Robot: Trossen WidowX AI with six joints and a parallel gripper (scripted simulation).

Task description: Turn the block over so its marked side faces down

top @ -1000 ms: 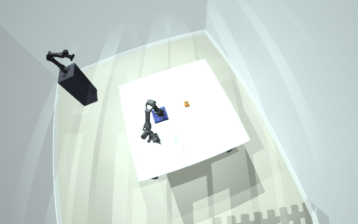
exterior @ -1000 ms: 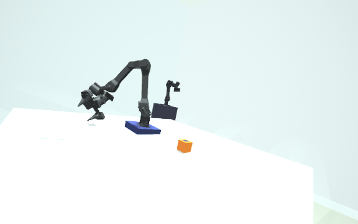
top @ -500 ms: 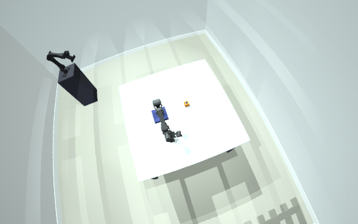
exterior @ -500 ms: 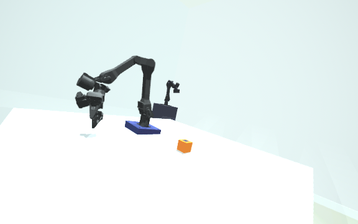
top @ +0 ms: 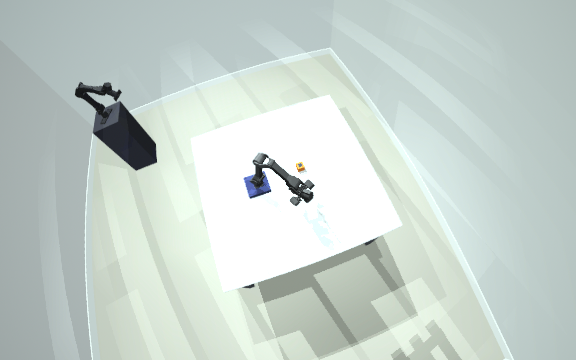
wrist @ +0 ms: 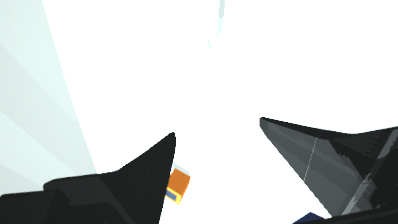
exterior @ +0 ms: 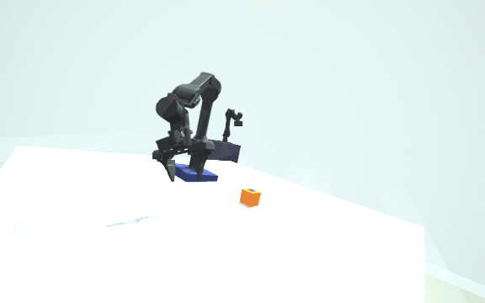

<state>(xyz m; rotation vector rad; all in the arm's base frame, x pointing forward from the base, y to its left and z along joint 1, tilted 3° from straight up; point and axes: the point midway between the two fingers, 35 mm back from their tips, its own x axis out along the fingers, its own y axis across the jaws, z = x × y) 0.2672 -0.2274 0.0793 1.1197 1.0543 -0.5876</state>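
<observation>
The orange block rests on the white table. Its yellow-edged side with a blue mark faces up. In the wrist view the block shows low in the picture, just right of the left-hand finger, which may hide part of it. My gripper is open and empty. It points down above the table, off to one side of the block, which is not between the fingers. In the exterior view the block stands to the right of the fingers.
My arm stands on a blue base plate. A second arm stands on a dark pedestal away from the table. The arm casts faint shadows on the table.
</observation>
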